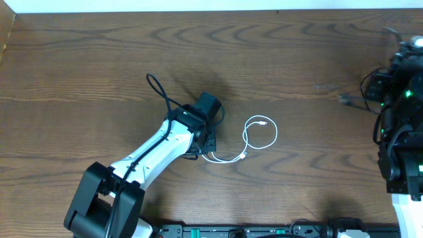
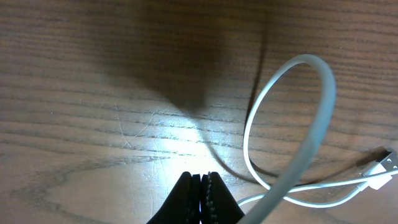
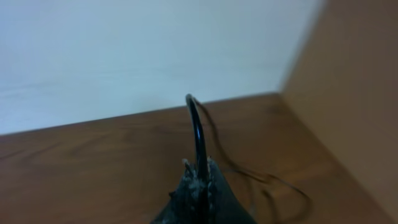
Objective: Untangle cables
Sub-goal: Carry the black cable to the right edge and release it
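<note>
Wooden table (image 1: 99, 53), grain running lengthwise. Left arm (image 1: 155, 149), white, reaches from the table's near edge up to about its middle. Right arm (image 1: 400, 132), dark, stands at the table's right edge. White cable (image 1: 275, 134) lies at the middle of the table in one open loop. One plug end sits inside the loop; the other lies just outside it, and the cable between rises off the tabletop beside the left arm's tip. Black cable (image 3: 198, 134) is at the table's right edge. It rises in a stiff arch out of the right gripper (image 3: 198, 165), and its thin remainder trails loosely over the tabletop toward the far corner. Right gripper: clenched on the black cable, fingers tight on either side of it. Left gripper (image 2: 200, 177): fingers pressed together just above the tabletop. The white cable curves past close on one side; cannot tell whether any of it is pinched. White plug (image 2: 385, 163) flat on the table, apart from both grippers.
</note>
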Motion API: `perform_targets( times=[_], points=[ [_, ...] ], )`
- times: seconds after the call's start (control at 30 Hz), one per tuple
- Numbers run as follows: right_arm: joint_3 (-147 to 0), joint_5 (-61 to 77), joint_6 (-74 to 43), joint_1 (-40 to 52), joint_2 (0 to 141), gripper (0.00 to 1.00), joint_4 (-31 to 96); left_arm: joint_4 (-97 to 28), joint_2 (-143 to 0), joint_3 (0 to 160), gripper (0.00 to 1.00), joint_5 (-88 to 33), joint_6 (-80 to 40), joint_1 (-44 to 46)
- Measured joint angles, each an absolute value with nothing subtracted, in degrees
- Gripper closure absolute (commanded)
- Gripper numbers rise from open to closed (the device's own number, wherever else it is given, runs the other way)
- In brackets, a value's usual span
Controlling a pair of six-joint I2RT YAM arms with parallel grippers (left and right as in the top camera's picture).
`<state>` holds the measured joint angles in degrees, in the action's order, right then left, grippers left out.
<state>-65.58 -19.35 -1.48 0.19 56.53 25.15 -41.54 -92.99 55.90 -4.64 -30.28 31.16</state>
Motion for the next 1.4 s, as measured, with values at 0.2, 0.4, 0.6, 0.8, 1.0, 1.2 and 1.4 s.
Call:
perform_targets(
  times=[0.2, 0.4, 0.6, 0.8, 1.0, 1.2, 1.4],
  points=[
    [-65.6, -27.0, -4.4, -4.5, 59.0, 0.99, 25.5, -41.6, -93.0, 55.9, 0.92, -4.6, -30.3, 31.2],
    [-65.6, -28.6, -5.5, -9.1, 64.1, 0.99, 25.9, -41.6, -93.0, 55.9, 0.92, -4.7, -30.3, 31.2],
    [-65.6, -27.0, -7.0, -14.5, 69.9, 0.99, 27.4, -41.6, -93.0, 55.9, 0.92, -4.7, -30.3, 31.2],
    [-65.6, -19.0, -9.5, -21.8, 73.9, 0.99, 27.9, -41.9, -93.0, 55.9, 0.92, -4.7, -30.3, 31.2],
    [-65.6, -11.9, -12.1, -28.8, 77.5, 0.97, 29.4, -41.9, -93.0, 55.9, 0.92, -4.7, -30.3, 31.2],
    [-65.6, -5.7, -15.1, -34.1, 82.0, 0.27, 32.3, -42.0, -93.0, 55.9, 0.92, -4.7, -30.3, 31.2],
    [-65.6, 3.9, -15.6, -36.0, 86.3, 0.18, 32.6, -42.0, -93.0, 55.9, 0.92, -4.8, -30.3, 31.2]
  ],
)
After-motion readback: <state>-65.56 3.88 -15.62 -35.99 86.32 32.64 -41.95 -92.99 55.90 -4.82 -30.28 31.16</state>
